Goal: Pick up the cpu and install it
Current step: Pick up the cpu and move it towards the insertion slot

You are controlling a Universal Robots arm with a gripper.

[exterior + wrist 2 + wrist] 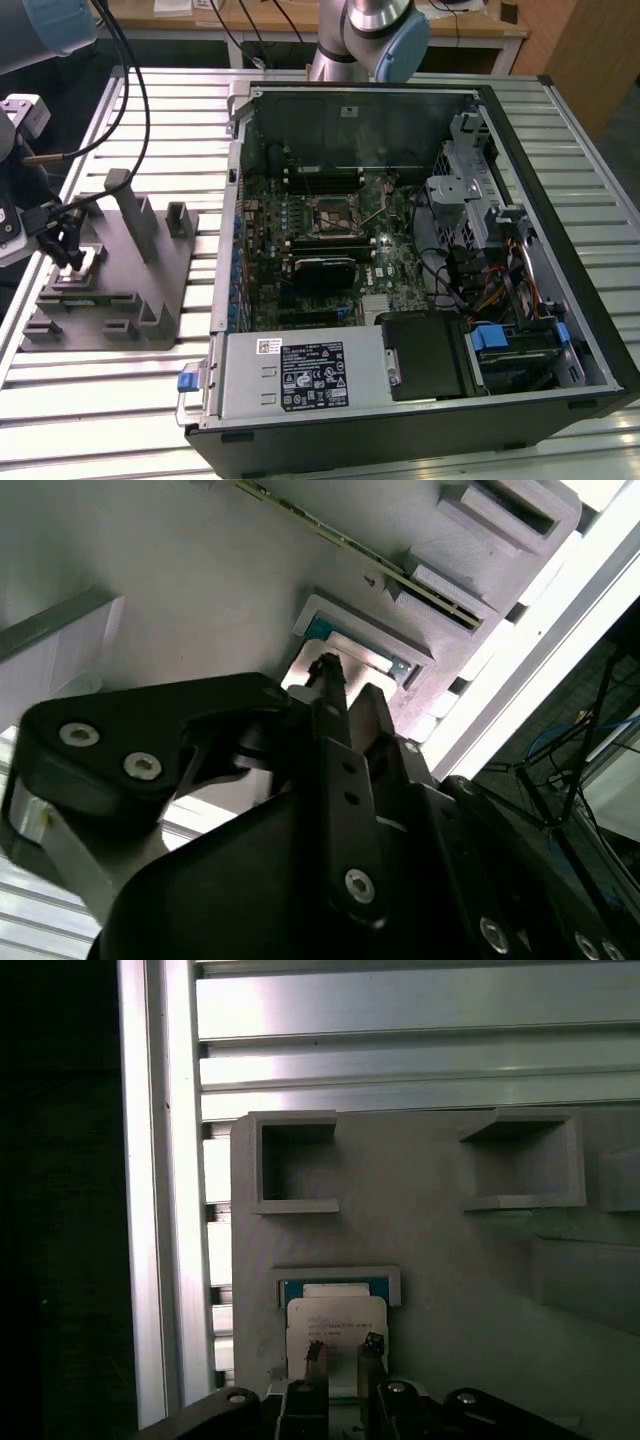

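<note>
The cpu (335, 1318), a small pale square chip, lies in a shallow blue-edged pocket of the grey fixture (440, 1240). In the exterior view it is the pale patch (80, 262) on the fixture (110, 300) at that view's left. My gripper (343, 1348) hangs just over the chip's near part, its two thin fingertips (315, 1352) a narrow gap apart with nothing between them. The second wrist view shows the same black fingers (330, 695) pointing at the pocketed cpu (345, 655). The motherboard socket (332, 216) sits inside the open computer case (590, 330), far from the gripper.
The fixture carries upright posts (128, 210) and square recesses (295, 1165) close to the gripper. The slatted metal table (90, 420) runs under everything. Inside the case are a power supply (300, 372), drive cages and cables at the exterior view's right.
</note>
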